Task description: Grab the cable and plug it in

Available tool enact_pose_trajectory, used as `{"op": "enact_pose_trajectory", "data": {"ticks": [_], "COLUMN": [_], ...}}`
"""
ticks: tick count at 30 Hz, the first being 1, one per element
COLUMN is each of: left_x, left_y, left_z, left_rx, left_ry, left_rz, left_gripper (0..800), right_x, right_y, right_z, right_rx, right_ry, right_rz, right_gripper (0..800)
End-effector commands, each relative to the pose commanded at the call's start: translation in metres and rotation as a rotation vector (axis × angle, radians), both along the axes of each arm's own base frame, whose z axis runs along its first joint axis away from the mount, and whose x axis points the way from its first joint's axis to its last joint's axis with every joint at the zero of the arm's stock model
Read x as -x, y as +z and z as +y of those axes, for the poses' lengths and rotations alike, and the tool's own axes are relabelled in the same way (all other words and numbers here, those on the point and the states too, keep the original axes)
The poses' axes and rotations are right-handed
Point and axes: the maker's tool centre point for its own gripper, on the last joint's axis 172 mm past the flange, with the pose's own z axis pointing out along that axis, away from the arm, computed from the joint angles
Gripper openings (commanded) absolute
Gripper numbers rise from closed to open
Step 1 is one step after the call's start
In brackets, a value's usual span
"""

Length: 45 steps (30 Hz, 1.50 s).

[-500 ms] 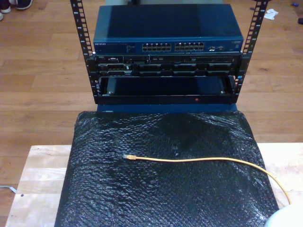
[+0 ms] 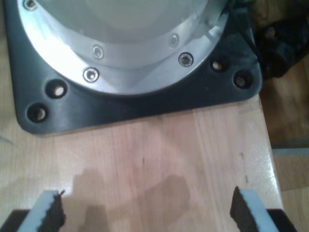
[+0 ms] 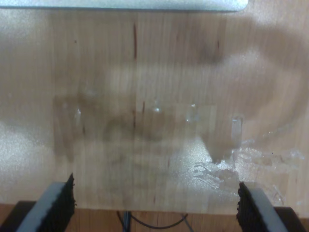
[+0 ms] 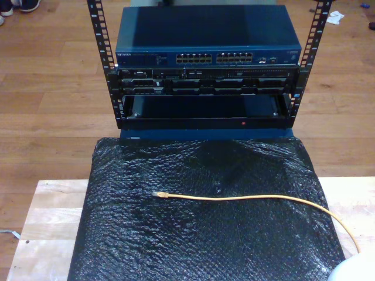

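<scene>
The yellow-orange cable [image 4: 252, 198] lies across the black bubble-wrap mat [image 4: 176, 246], its clear plug [image 4: 158, 193] pointing toward the exterior view's left and its tail running off at the lower right. Beyond the mat stands a rack holding a blue network switch [image 4: 208, 35] with two rows of ports [image 4: 215, 58]. My first gripper [image 2: 147, 212] is open above bare wood, facing a black base plate [image 2: 145, 104] with a silver flange. My second gripper [image 3: 154, 205] is open over bare wooden tabletop with tape residue. Nothing sits between either pair of fingers.
Below the switch, the rack [image 4: 205, 93] carries dark server units and an empty open bay. The wooden table [image 4: 53, 211] shows on both sides of the mat. A pale rounded arm part [image 4: 354, 270] sits at the exterior view's lower right corner.
</scene>
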Motion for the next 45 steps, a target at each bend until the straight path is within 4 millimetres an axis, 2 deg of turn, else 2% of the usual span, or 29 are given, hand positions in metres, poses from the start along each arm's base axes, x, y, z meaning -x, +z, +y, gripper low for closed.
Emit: {"op": "enact_pose_trajectory", "data": {"ticks": [33, 40, 45], "left_x": [0.000, 0.000, 0.001], "left_y": [0.000, 0.006, 0.021], "left_z": [0.001, 0.002, 0.003], "left_rx": [-0.002, 0.002, 0.040], "left_ry": [0.002, 0.006, 0.010], "left_rz": [0.002, 0.005, 0.017], "left_gripper": [800, 800, 800], "right_x": [0.000, 0.001, 0.001], "right_y": [0.000, 0.016, 0.031], "right_z": [0.000, 0.004, 0.003], "right_rx": [-0.003, -0.067, -0.102], "right_ry": [0.001, -0.001, -0.002], "right_rz": [0.001, 0.007, 0.012], "right_gripper": [800, 800, 800]}}
